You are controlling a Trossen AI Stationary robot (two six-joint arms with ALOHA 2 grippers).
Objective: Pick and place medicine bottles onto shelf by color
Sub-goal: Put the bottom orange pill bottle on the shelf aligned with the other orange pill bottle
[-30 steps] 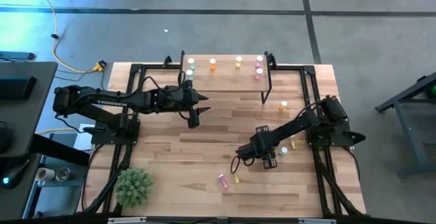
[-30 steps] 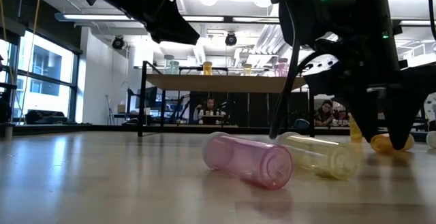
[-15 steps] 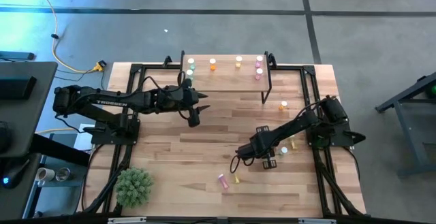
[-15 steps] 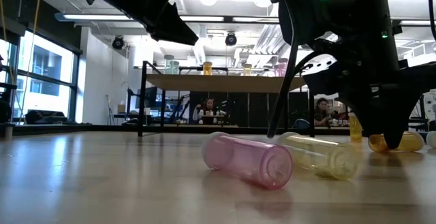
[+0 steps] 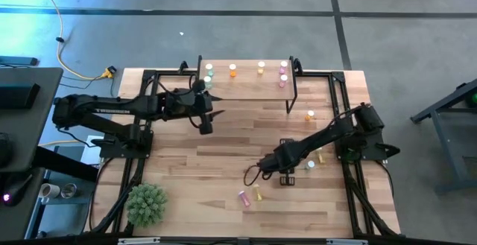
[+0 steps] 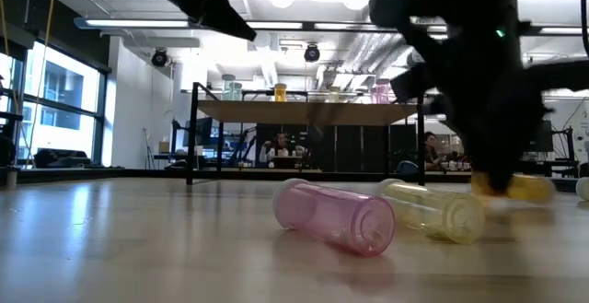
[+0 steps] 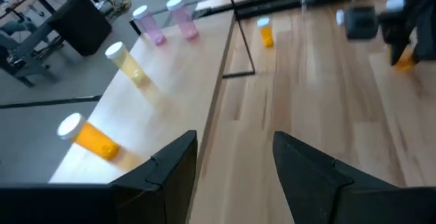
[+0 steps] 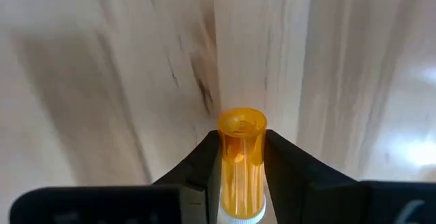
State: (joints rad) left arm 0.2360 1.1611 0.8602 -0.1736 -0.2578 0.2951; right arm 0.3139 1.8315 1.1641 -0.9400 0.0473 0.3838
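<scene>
My right gripper (image 5: 285,161) is low over the table's middle, shut on an orange bottle (image 8: 242,132); it shows blurred in the low view (image 6: 520,188). A pink bottle (image 6: 336,216) and a yellow bottle (image 6: 433,209) lie on their sides just nearer (image 5: 243,197). The shelf (image 5: 250,83) at the far edge carries green (image 5: 209,68), orange (image 5: 232,70), yellow (image 5: 261,67) and pink (image 5: 283,67) bottles, upright. My left gripper (image 7: 231,163) is open and empty, in front of the shelf's left end (image 5: 205,121). My right gripper pinches the orange bottle's body (image 8: 240,166) between its two fingers. The fingers point down across the bottle, with its white cap (image 8: 242,215) out to one side and its closed bottom end (image 8: 242,120) out to the other. Whether it is clear of the table, I cannot tell.
Another orange bottle (image 5: 310,115) stands right of the shelf's leg. A yellow (image 5: 320,156) and a green bottle (image 5: 311,164) sit by the right arm. A green plant (image 5: 146,204) stands at the near left corner. People sit in the room behind the table (image 6: 281,146).
My right gripper has closed on the orange bottle and is moving fast enough to blur. My left gripper has drawn back toward the table's far left and risen.
</scene>
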